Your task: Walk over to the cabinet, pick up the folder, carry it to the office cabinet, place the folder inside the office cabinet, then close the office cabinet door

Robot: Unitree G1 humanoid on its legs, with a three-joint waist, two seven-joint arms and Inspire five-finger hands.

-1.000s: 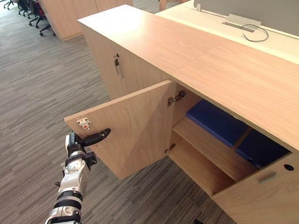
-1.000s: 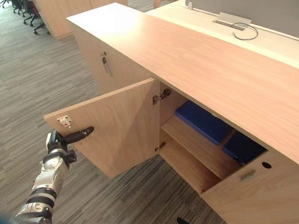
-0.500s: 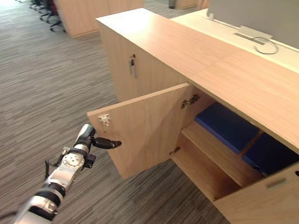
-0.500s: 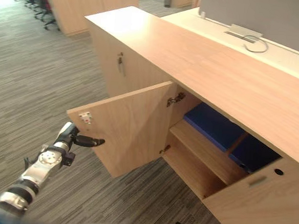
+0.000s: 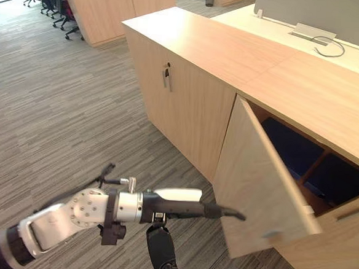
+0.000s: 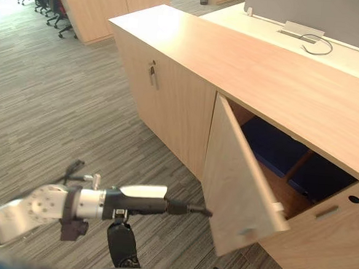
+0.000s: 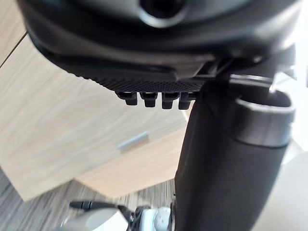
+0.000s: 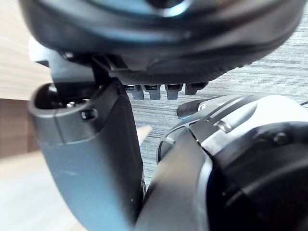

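One office cabinet point(image 5: 281, 86), light wood, on grey carpet; its door point(image 5: 256, 183) stands partly open, outer face toward the robot.

Two blue folders point(image 6: 274, 150), lying flat on the upper shelf inside the cabinet, seen through the gap the door leaves. They are already stowed, so only the closing step appears to be left.

One left hand point(image 5: 180, 207), arm stretched low across the floor. The fingers point(image 5: 232, 214) are straight and hold nothing, their tips at the door's outer face near its lower edge. This flat, extended pose suits pushing the panel shut rather than gripping it.

One right hand point(image 8: 86, 159), seen in its own wrist view; it is open.

Change against one second ago: the door then stood swung wide, inner face and latch plate showing, with the left hand at its free edge. Now the door is much nearer shut and the hand is on its outside. The camera has also shifted.
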